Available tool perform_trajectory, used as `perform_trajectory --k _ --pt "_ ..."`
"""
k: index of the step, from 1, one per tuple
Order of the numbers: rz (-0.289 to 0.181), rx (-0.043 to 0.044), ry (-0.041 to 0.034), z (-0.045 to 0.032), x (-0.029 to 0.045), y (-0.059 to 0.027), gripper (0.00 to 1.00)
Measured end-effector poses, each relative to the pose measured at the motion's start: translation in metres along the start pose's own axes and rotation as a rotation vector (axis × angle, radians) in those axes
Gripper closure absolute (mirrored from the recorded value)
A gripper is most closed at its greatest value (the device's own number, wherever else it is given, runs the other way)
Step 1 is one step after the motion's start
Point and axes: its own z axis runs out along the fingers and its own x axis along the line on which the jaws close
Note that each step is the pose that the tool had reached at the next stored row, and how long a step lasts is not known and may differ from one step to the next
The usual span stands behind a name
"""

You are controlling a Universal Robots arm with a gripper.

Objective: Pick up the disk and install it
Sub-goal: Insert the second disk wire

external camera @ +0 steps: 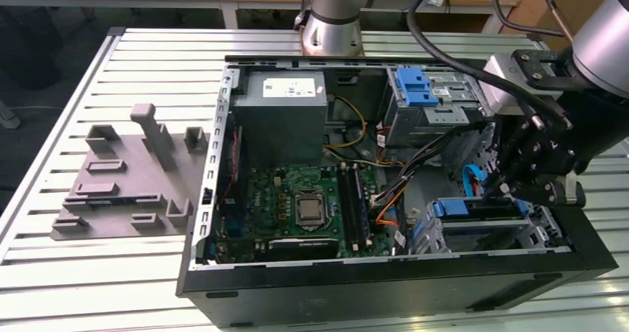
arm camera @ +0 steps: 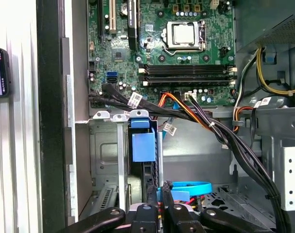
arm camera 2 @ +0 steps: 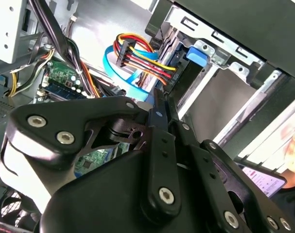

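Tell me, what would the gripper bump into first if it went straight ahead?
Probably the disk. In the first wrist view the gripper points at its blue frame, which sits in the cage. How far apart they are is hard to judge.

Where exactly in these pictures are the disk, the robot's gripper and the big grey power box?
disk [arm camera: 142,145], first wrist view, on its blue carrier tab, standing in the drive cage.
gripper [arm camera: 160,191], first wrist view, midway between its fingertips.
grey power box [external camera: 285,115], exterior view, on its flat side below the white sticker.
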Motion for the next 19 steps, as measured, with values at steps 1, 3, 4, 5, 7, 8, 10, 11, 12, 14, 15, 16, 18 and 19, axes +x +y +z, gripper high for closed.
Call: perform_trajectory --k 1,3,4,5,7,8,10,11,12,14,15,16,18,19 --pt "0.0 -0.0008 0.0 -0.002 -0.0001 0.0 0.82" --pt "0.0 -0.0025 0.0002 -0.0058 -0.0004 0.0001 0.82" --pt "0.0 -0.004 0.0001 -0.008 -0.0005 0.0001 0.82" --pt "0.0 -0.0061 0.0002 -0.0104 -0.0007 0.0001 0.82" --pt "0.001 -0.0104 0.0006 -0.015 -0.001 0.0002 0.82" --pt "0.001 -0.0125 0.0006 -0.0168 -0.0011 0.0002 0.82" --pt "0.001 -0.0168 0.0009 -0.02 -0.0013 0.0003 0.82" --pt "0.001 -0.018 0.0009 -0.0211 -0.0013 0.0003 0.82" --pt "0.001 -0.0183 0.0009 -0.0218 -0.0014 0.0003 0.82" --pt "0.0 -0.0185 0.0007 -0.0221 -0.0014 0.0004 0.82" --pt "-0.001 -0.0186 0.0011 -0.0224 -0.0015 0.0005 0.82" --pt "-0.002 -0.0187 0.0014 -0.0229 -0.0013 0.0008 0.82" --pt "-0.004 -0.0187 0.0017 -0.0258 -0.0016 0.001 0.82" --pt "-0.005 -0.0188 0.0014 -0.0271 -0.0016 0.0011 0.82"
